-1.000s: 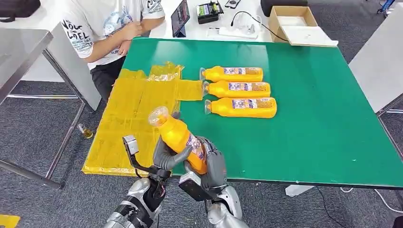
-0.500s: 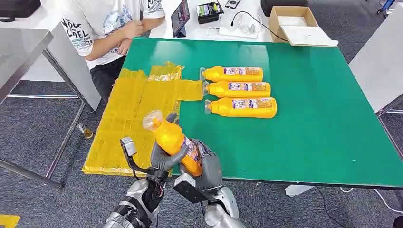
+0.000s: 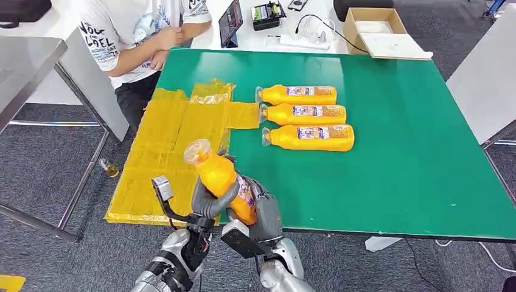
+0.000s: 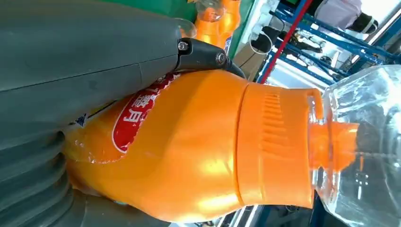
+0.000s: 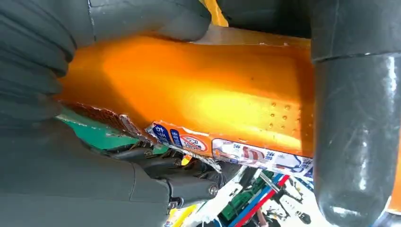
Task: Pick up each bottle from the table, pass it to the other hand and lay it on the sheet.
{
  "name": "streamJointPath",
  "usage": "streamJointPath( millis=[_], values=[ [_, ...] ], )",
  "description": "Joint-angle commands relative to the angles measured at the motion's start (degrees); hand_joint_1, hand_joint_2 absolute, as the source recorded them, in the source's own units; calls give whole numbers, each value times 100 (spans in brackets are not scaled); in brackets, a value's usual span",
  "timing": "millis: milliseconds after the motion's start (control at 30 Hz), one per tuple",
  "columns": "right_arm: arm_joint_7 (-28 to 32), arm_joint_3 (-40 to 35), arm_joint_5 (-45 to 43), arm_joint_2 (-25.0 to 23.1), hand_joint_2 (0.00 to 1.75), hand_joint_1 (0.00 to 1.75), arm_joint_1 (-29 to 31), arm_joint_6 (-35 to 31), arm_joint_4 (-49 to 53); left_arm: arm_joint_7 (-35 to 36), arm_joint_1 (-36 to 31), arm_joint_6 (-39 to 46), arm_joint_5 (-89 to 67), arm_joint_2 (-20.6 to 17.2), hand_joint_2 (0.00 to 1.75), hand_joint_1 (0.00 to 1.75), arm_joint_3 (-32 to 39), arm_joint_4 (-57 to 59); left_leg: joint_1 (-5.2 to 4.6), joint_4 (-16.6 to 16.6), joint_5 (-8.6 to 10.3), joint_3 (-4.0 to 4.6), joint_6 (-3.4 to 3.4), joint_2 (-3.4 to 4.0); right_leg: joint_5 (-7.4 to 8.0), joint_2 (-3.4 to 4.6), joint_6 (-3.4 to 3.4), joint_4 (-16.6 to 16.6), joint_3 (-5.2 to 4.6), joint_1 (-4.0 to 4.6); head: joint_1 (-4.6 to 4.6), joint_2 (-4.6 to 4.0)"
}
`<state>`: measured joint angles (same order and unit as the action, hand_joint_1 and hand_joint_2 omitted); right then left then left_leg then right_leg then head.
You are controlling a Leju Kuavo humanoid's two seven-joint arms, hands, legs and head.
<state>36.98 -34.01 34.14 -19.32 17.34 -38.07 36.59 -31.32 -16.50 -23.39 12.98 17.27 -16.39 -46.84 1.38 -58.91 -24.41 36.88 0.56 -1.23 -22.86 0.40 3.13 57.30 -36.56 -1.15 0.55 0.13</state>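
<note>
Orange bottle with a clear cap, held tilted above the near edge of the green surface, cap end up and leaning toward the yellow sheet. Left hand grasps the bottle around its upper body; in the left wrist view the thumb and a dark finger wrap the orange shoulder just behind the cap. Right hand grasps the lower, labelled part of the same bottle, its fingers closed around the body in the right wrist view. Three more orange bottles lie on their sides in a row on the surface, parallel and just beside one another, caps toward the sheet. The sheet covers the left part of the surface. A person in a white printed shirt sits at the far left corner. A cardboard box stands beyond the far edge
</note>
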Motion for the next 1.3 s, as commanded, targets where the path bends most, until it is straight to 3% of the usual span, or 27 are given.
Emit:
streamJointPath(
  millis=[33,167,200,233,267,300,367,533,800,933,967,1300],
  values=[
    [-9,-356,104,-68,175,175,182,-193,-432,72,-322,-131,-31,-48,175,175,-379,221,1,2,-7,-21,-7,4,-7,-6,-10,-3,22,5,0,0],
    [-59,-218,229,-68,175,175,165,-193,-386,107,-312,-162,40,-50,175,175,-343,206,2,2,-11,-30,-9,7,-10,-5,-12,-4,31,7,0,0],
    [-107,-81,371,-68,175,150,135,-193,-303,105,-305,-149,54,-50,175,175,-330,182,3,3,-13,-37,-11,8,-12,-6,-14,-5,39,9,0,0],
    [-79,49,401,-68,175,0,78,-193,-177,103,-294,-102,66,-47,175,175,-302,151,1,2,-6,-18,-7,4,-6,-5,-9,-3,19,5,0,0],
    [-59,147,382,-68,175,0,46,-193,-73,111,-286,-63,78,-44,175,175,-276,114,0,2,-11,-30,-9,6,-11,-6,-12,-2,31,5,2,0],
    [-43,127,243,-68,0,0,49,-193,-55,114,-280,-20,89,-43,175,175,-245,74,2,2,-16,-41,-12,10,-14,-5,-15,-4,43,9,0,0],
    [120,211,-84,-68,0,0,28,-193,105,126,-254,257,85,-33,175,175,-104,-103,3,6,-24,-67,-17,13,-22,-8,-22,-9,69,12,-2,0],
    [175,169,-218,-68,0,0,17,-182,173,128,-266,324,61,-48,175,175,-74,-173,0,3,-7,-21,-6,8,-5,-2,-10,-3,20,4,0,0],
    [302,648,-712,124,0,0,-742,230,2667,-37,-328,2309,-543,68,175,175,797,-1474,3,-4,-12,-21,-9,7,-11,-6,-13,2,21,8,2,0],
    [302,561,-882,185,0,0,-847,294,3200,-447,-451,3739,-1403,51,175,175,946,-2063,6,-7,-22,-42,-13,10,-20,-8,-18,3,43,14,0,0],
    [302,487,-966,209,0,0,-847,265,3291,-477,-490,3944,-1544,27,175,175,967,-2180,2,-2,-2,-2,-5,1,-3,-7,-7,1,3,4,0,0],
    [302,480,-963,197,0,0,-837,252,3271,-451,-463,3937,-1544,17,175,175,953,-2213,2,5,-12,-41,-10,10,-11,-5,-14,-7,41,8,0,-2]
  ],
)
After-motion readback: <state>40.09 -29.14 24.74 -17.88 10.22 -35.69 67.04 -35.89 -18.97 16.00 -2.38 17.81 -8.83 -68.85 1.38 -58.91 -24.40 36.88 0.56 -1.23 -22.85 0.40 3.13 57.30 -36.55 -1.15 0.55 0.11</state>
